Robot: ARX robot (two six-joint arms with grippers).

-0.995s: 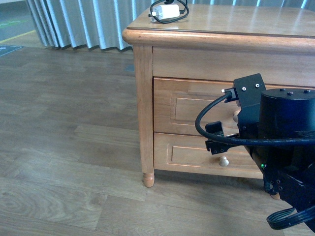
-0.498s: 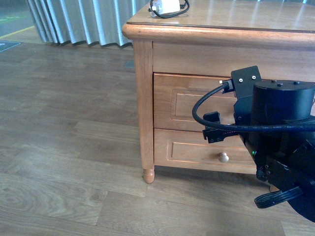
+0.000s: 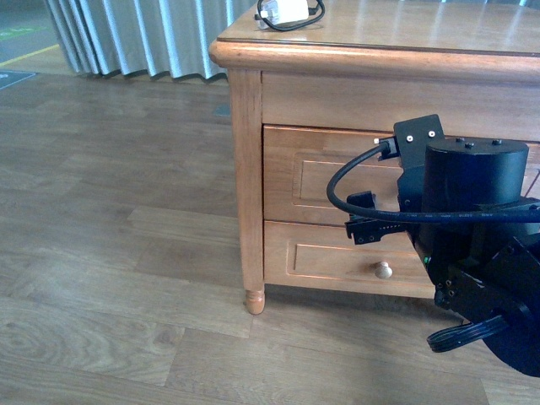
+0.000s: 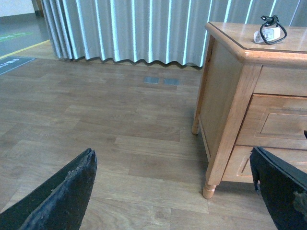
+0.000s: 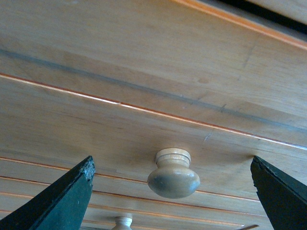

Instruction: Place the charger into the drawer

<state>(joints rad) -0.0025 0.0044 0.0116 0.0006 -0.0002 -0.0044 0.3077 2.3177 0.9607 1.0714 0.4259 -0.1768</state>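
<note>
1. The charger (image 3: 285,12) lies on the cabinet (image 3: 245,169) top, near the left front corner of that surface (image 3: 405,25). Its thin black cable loops around the white plug block.
2. The left wrist view shows the same charger (image 4: 271,34) resting apart from both arms.
3. The drawer (image 3: 325,180), the taller upper one, looks closed, its front flush with the frame.
4. The right arm (image 3: 472,228) stands close in front of the drawer and hides the drawer's knob in the front view.
5. In the right wrist view the right gripper (image 5: 171,164) faces the pale round knob (image 5: 173,175). Its jaws are spread wide on either side, touching nothing, with the knob between them.
6. The lower drawer's knob (image 3: 384,270) shows just beneath the arm.
7. The left gripper (image 4: 171,158) hangs over the wooden floor (image 4: 120,124), left of the cabinet. Its jaws are released and hold nothing.
8. A grey pleated curtain (image 4: 134,28) hangs behind.
</note>
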